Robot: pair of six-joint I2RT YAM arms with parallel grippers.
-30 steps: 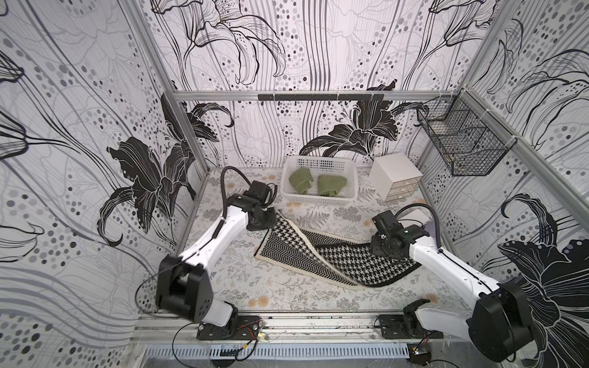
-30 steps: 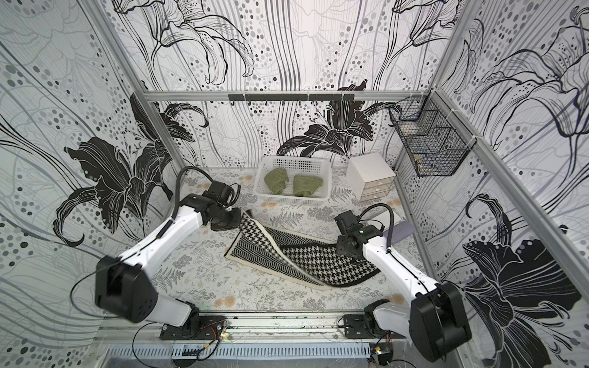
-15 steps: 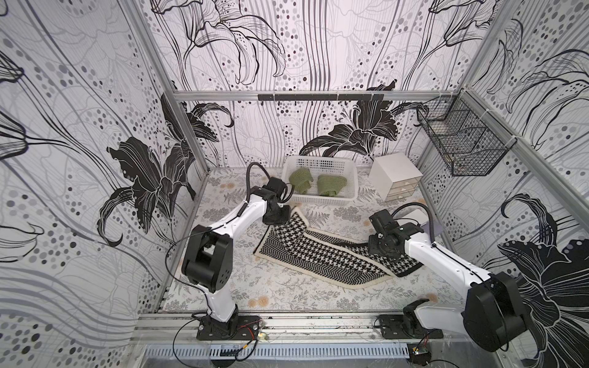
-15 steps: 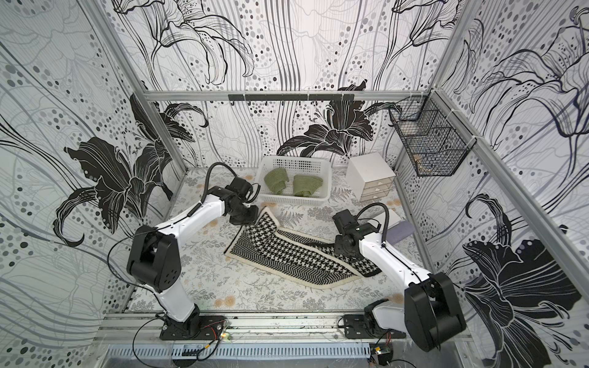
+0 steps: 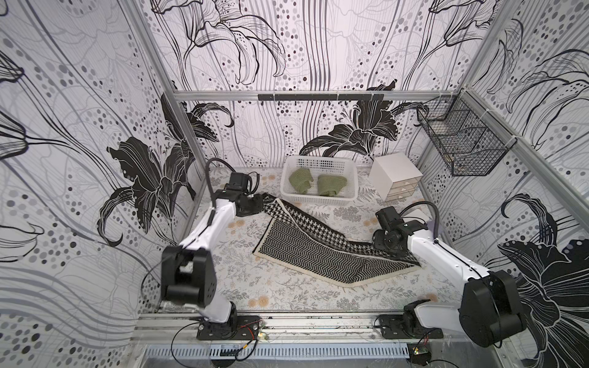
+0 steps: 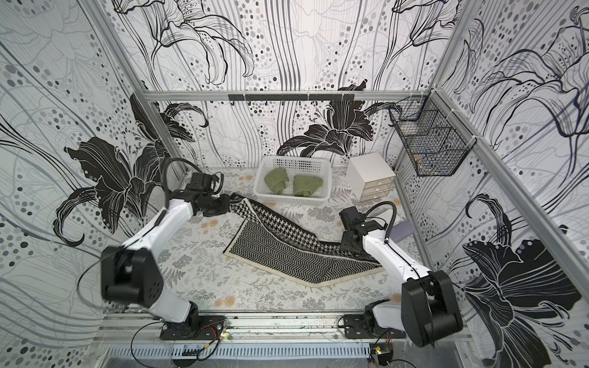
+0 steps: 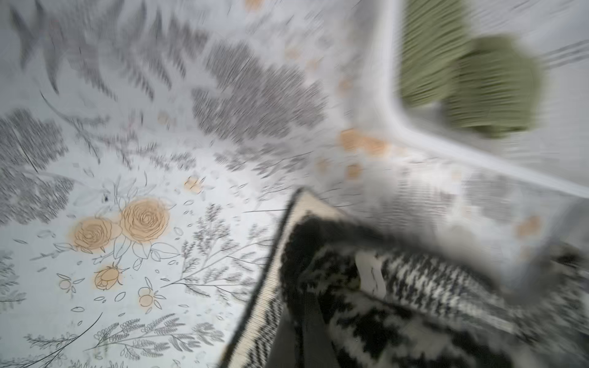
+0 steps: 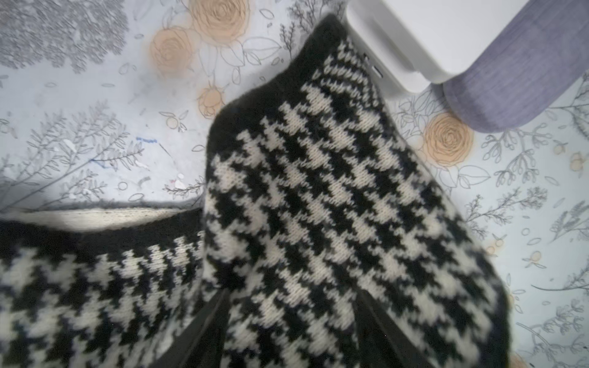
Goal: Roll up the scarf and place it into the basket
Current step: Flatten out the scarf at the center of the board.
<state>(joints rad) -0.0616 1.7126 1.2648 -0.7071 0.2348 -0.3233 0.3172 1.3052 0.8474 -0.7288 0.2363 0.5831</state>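
One scarf (image 5: 306, 251) — unrolled (near basket (image 5: 318, 199))

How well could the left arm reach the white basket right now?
Probably yes. The left gripper, shut on one end of the scarf, sits just beside the basket with nothing between, though two green rolls take up much of it.

The scarf (image 5: 314, 251) is soft, matt knitted cloth, slightly fuzzy. The basket (image 5: 318, 199) is smooth white plastic and holds ribbed green knit rolls (image 5: 301, 181). The table cover (image 5: 287, 293) looks smooth, matt and printed. At far right, the wire basket (image 5: 462, 149) is black metal. The frame rail (image 5: 216, 95) is dull grey metal.
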